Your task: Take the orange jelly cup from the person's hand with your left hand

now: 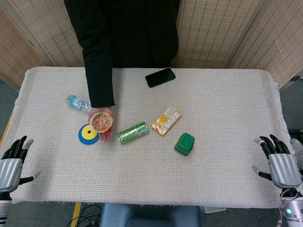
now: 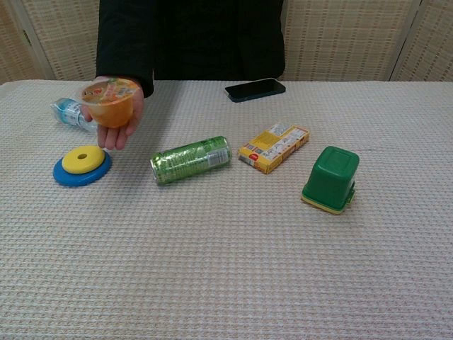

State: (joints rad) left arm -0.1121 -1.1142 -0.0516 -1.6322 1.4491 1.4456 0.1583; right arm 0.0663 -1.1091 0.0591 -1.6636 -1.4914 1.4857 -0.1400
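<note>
We start with the table [image 1: 227, 156], covered in a pale woven cloth, and the person in black standing at its far edge. Their arm reaches down over the far-left part of the table, and the person's hand [image 1: 105, 128] lies palm up with the orange jelly cup [image 1: 101, 122] resting in it, lid facing up. In the chest view the cup sits raised above the cloth, just behind a blue and yellow disc [image 2: 82, 165].

Our 2 hands sit at the near corners. The left hand [image 1: 13, 161] rests at the near-left edge, fingers apart and holding nothing. The right hand [image 1: 279, 161] mirrors it at the near-right edge, also spread and holding nothing. Neither shows in the chest view.

The relation that matters: the cup lies forward and to the right of our left hand, well apart from it, while the right hand is much farther off across the table. The cup stands upright, its axis vertical, so we judge a side approach around its wall would suit.

Smaller things lie nearby: a green can [image 1: 133, 133] on its side just right of the person's hand, a small water bottle [image 1: 78, 102] behind it, an orange snack box [image 1: 166, 120], a green container [image 1: 184, 144], and a black phone [image 1: 160, 77].
</note>
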